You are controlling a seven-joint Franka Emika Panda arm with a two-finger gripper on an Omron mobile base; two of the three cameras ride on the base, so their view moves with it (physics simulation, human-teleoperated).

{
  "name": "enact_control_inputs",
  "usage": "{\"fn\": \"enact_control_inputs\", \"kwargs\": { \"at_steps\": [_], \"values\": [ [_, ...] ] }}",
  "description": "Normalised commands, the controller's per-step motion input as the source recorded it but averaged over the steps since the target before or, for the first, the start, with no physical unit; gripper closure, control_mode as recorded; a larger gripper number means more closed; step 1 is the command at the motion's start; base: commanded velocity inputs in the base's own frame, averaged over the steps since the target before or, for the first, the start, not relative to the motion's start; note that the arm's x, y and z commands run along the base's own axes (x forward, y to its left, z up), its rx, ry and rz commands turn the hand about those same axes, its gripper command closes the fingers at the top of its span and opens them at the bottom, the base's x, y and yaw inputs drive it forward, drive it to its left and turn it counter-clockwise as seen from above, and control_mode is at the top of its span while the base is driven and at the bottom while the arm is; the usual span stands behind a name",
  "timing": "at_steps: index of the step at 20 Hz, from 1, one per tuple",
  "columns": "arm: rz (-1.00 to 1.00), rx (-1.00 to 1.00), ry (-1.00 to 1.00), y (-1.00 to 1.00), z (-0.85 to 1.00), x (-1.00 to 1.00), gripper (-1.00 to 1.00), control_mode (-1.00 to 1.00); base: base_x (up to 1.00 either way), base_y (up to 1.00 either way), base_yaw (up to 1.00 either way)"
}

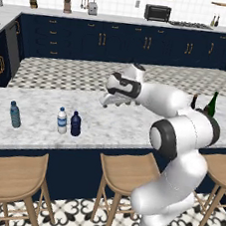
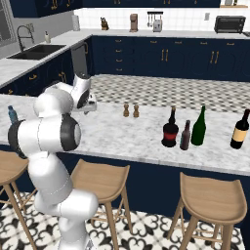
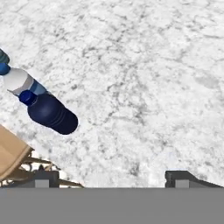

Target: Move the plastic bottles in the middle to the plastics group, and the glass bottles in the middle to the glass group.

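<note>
On the left of the marble counter (image 1: 133,130) stands a teal water bottle (image 1: 15,115). Next comes a clear bottle (image 1: 62,121) with a blue label, with the navy bottle (image 1: 75,124) just beside it. The gripper (image 1: 108,100) hangs above the counter, to the right of the navy bottle and apart from it. Its fingers are spread wide and hold nothing. Far right stand the glass bottles (image 2: 184,135).
</note>
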Motion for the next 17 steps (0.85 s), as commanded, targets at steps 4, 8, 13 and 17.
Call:
{"fn": "enact_control_inputs", "kwargs": {
  "at_steps": [4, 8, 13, 17],
  "values": [
    [-0.16, 0.0, 0.01, -1.0, 0.29, -0.92, -1.0, -1.0, 0.0, 0.0, 0.0],
    [-0.18, 0.01, 0.0, -0.93, 0.26, -1.0, -1.0, -1.0, 0.0, 0.0, 0.0],
    [-0.16, -0.01, 0.0, -0.45, 0.77, -1.0, -1.0, -1.0, 0.0, 0.0, 0.0],
    [-0.16, -0.05, 0.0, -0.38, 0.91, -0.92, -1.0, -1.0, 0.0, 0.0, 0.0]
  ]
}}
